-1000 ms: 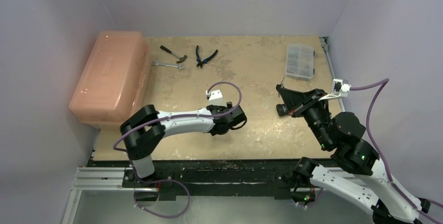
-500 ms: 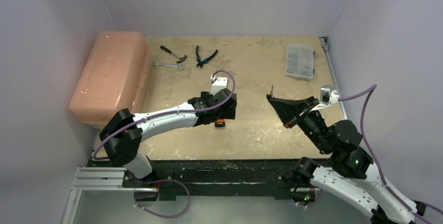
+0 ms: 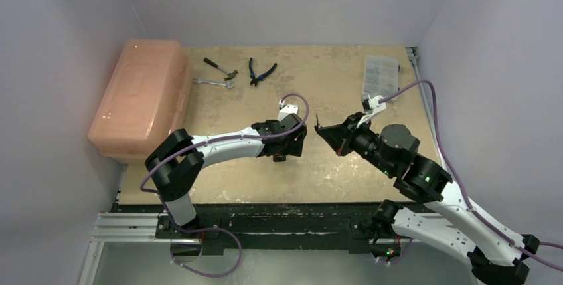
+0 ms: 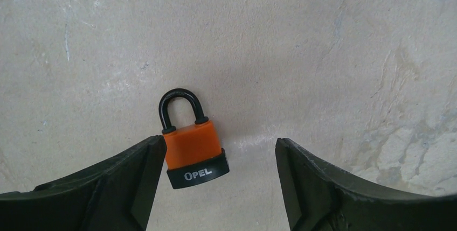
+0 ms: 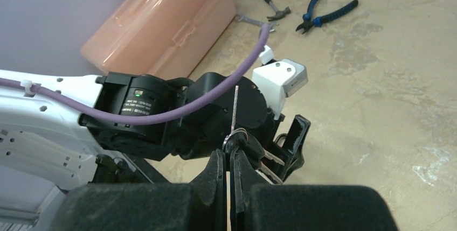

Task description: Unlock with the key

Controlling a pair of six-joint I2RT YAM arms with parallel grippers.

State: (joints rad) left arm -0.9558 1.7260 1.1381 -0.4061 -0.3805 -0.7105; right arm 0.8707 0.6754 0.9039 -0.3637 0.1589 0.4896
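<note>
— Swung in leftward from the right side since a second ago, that right gripper [image 3: 321,130]; now aimed at the left gripper [image 4: 220,144] from just beside it.
— Pinched on anything?
— Clamped on the key [image 5: 236,110], blade sticking straight up past the fingertips, small ring [image 5: 239,134] at its foot.
— And the left one?
— Hanging over the padlock [image 4: 193,146], parted wide, gripping nothing.
— Where exactly, the padlock?
— Flat on the table [image 3: 332,92], around the middle, beneath the left fingers [image 4: 124,177]; nearer one of them than the other, touching neither. Orange body, black base marked OPEL, black shackle with both legs down at the body, arch pointing away from the wrist.
— Farther back?
— Near the far edge, left of centre: wrench [image 3: 214,82], hammer [image 3: 220,67], pliers [image 3: 261,71], lying close together. Clear parts box [image 3: 382,76] at far right. Big pinkish case [image 3: 139,99] along the left side, reaching the far corner.
</note>
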